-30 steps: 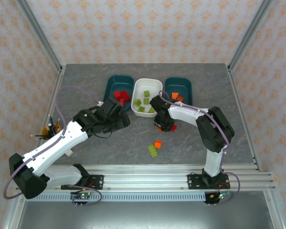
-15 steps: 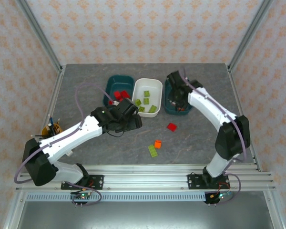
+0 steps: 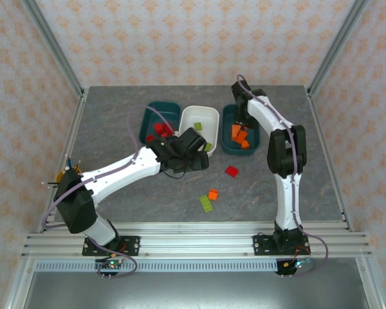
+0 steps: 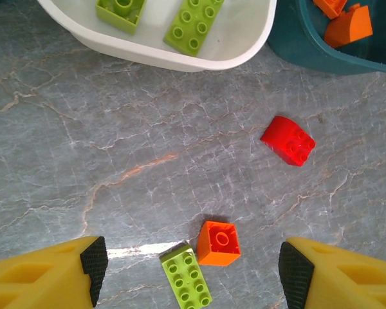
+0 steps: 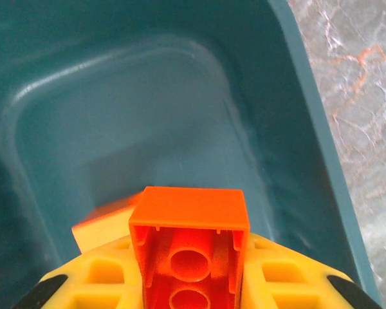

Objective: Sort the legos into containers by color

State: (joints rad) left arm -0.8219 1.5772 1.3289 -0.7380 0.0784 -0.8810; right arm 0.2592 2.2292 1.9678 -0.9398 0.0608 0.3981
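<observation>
– Legos loose on the desk (image 3: 109, 116), nearest first?
– Three, around the middle, a little toward the near edge. A light green lego (image 3: 207, 203) lies nearest, with an orange lego (image 3: 213, 194) just beside its far end. A red lego (image 3: 232, 170) lies apart from them, farther back and to the right. A yellow cup (image 3: 69, 174) of pens stands by the left edge.
– And the left gripper?
– The left gripper (image 3: 201, 159) hangs above the desk just beyond those three, spread wide with nothing in it. In its wrist view the green and orange legos lie between the two fingertips (image 4: 93, 261).
– Then the tubs?
– A row of three toward the far edge. The left teal tub (image 3: 151, 112) has red legos (image 3: 164, 129) in it. The white tub (image 3: 202, 112) in the middle has green legos (image 3: 197, 124), and the right teal tub (image 3: 253, 132) has orange legos (image 3: 241, 136).
– Right gripper?
– The right gripper (image 3: 240, 119) is over the far end of the right teal tub, clamped on an orange brick (image 5: 190, 244) whose hollow underside faces its wrist camera. A second orange piece (image 5: 101, 225) shows just beside the brick, against the tub floor.
</observation>
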